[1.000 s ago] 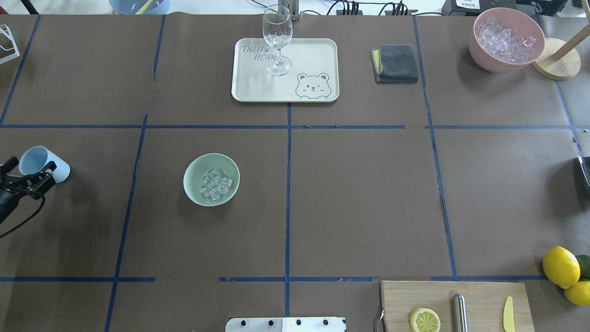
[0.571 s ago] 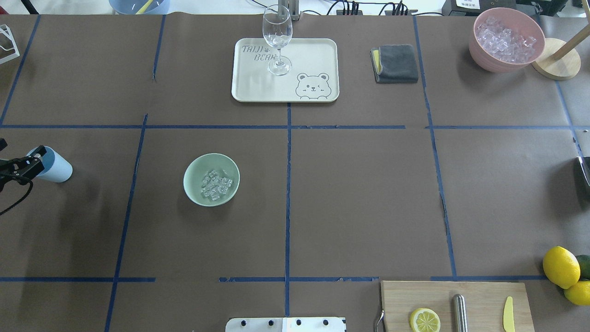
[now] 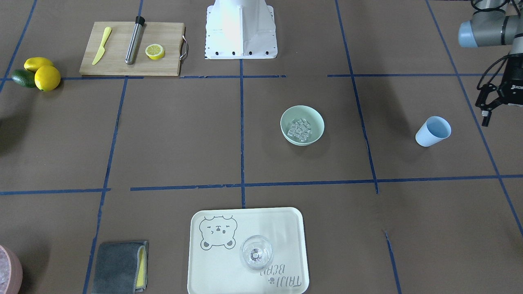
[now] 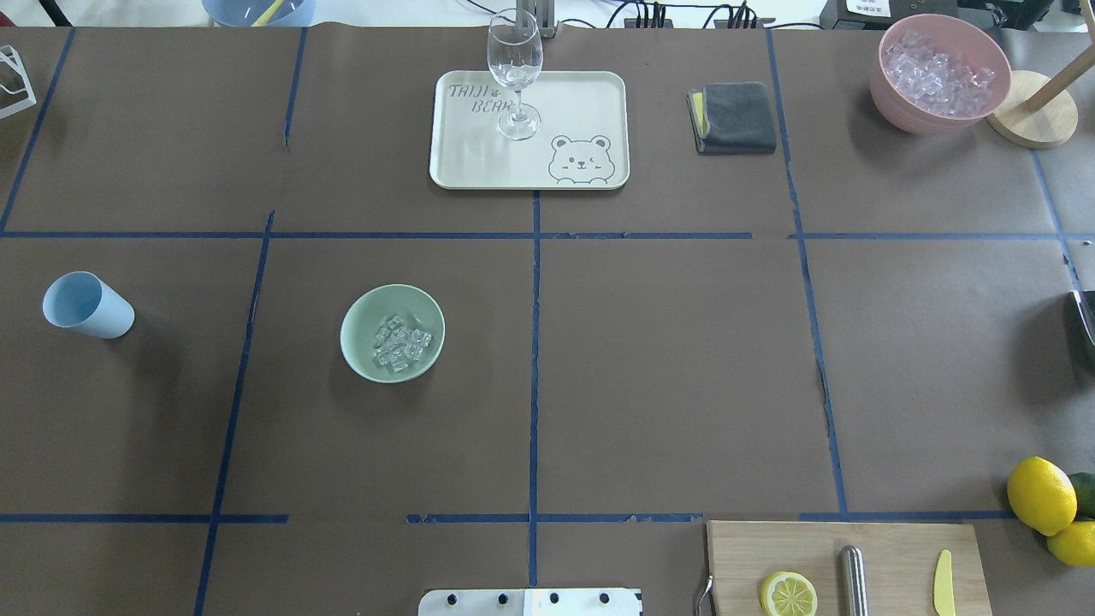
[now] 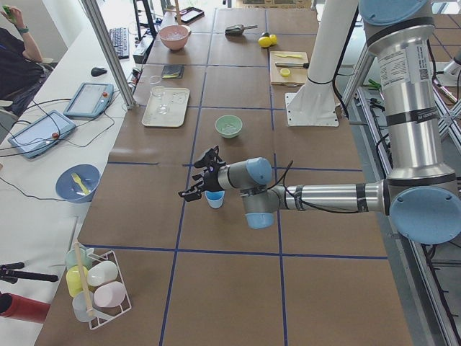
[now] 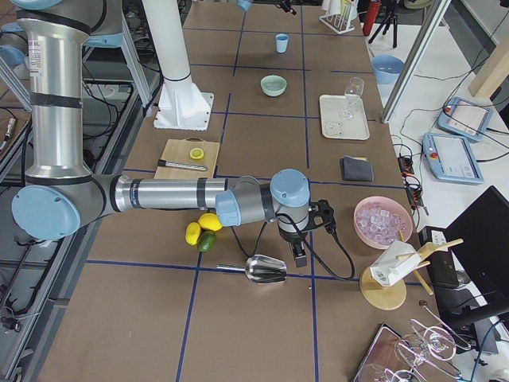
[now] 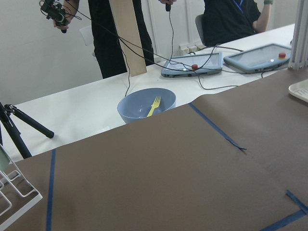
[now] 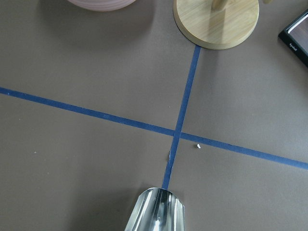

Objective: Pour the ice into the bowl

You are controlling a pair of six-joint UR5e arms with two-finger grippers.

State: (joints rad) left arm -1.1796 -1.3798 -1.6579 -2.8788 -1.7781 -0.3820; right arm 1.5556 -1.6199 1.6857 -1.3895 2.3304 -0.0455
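ice (image 4: 399, 344), glassy cubes, is heaped in the smooth round bowl (image 4: 355, 329); left pincer (image 3: 485, 109) is released, right pincer (image 6: 300, 256) is open.

Brown-papered table (image 4: 667, 359) gridded in blue tape (image 4: 534, 342), flanked by a white bench (image 5: 29, 216) carrying tablets (image 5: 88, 99), a pale wall (image 7: 38, 57) behind, all under even indoor light.

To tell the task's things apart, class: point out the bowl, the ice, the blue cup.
bowl (image 4: 356, 327): overhead view, left inner wall
ice (image 4: 399, 344): overhead view, pile's middle
blue cup (image 4: 106, 316): overhead view, side wall
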